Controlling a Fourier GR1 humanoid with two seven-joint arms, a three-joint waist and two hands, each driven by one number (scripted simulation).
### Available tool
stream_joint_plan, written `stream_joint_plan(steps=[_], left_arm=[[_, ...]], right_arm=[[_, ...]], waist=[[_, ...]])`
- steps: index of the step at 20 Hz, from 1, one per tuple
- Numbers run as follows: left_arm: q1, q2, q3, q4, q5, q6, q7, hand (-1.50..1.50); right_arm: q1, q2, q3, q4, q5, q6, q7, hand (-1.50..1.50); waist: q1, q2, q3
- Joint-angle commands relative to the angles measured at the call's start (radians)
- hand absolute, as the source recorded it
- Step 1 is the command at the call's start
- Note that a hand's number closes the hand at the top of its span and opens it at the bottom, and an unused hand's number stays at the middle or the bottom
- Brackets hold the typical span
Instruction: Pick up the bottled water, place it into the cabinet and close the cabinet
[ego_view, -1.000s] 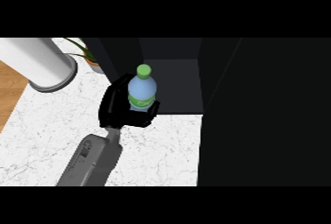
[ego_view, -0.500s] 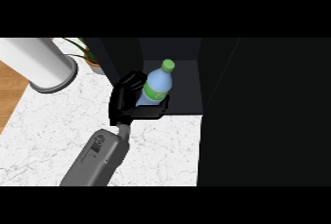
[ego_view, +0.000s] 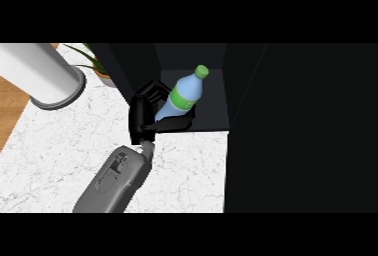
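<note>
Since a second ago your left hand (ego_view: 151, 114) has carried the bottled water (ego_view: 181, 97) forward and rightward, from over the bench (ego_view: 66, 145) to the mouth of the cabinet (ego_view: 192, 85), and the bottle has gone from upright to leaning, cap toward the upper right.

Reading left to right: a grey cylinder (ego_view: 40, 72) stands at the bench's far left, a potted plant (ego_view: 96, 65) shows behind it, then comes your forearm rising from the lower edge, then the hand with its fingers curled round the lower part of the bottle. The bottle sits just to the right of the palm, its long axis tilted away from the hand into the dark opening, base near the cabinet's front edge. Further right is the black cabinet door (ego_view: 303, 130), open and hiding the rest of the bench.

Your right hand does not show, so the left is the only one placed to finish the set-down. I judge the bottle wants righting and a little more depth before you let go.
</note>
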Motion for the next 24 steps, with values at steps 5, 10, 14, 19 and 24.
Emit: stream_joint_plan(steps=[5, 10, 14, 19, 24], left_arm=[[-0.271, 0.048, 0.035, 0.226, -0.047, -0.016, 0.071, 1.5], [-0.273, 0.089, 0.022, 0.234, -0.063, 0.01, 0.097, 1.5], [-0.256, 0.125, -0.027, 0.278, -0.125, 0.056, 0.098, 1.5], [-0.271, 0.117, -0.065, 0.337, -0.194, 0.162, 0.107, 1.5], [-0.335, 0.143, -0.025, 0.432, -0.174, 0.131, 0.107, -1.5]], right_arm=[[0.008, -0.027, 0.007, -0.004, -0.024, 0.032, 0.015, -1.5], [-0.004, -0.033, -0.017, 0.034, -0.03, 0.044, -0.007, -1.5], [-0.043, -0.014, -0.014, 0.045, -0.01, 0.02, 0.004, -1.5], [-0.032, -0.013, 0.02, 0.027, -0.008, 0.026, 0.015, -1.5], [-0.019, -0.02, 0.012, 0.036, -0.024, 0.044, -0.006, -1.5]], waist=[[-0.056, 0.036, -0.003], [-0.064, 0.041, -0.002], [-0.058, 0.043, -0.002], [-0.072, 0.045, -0.003], [-0.073, 0.049, -0.004]])
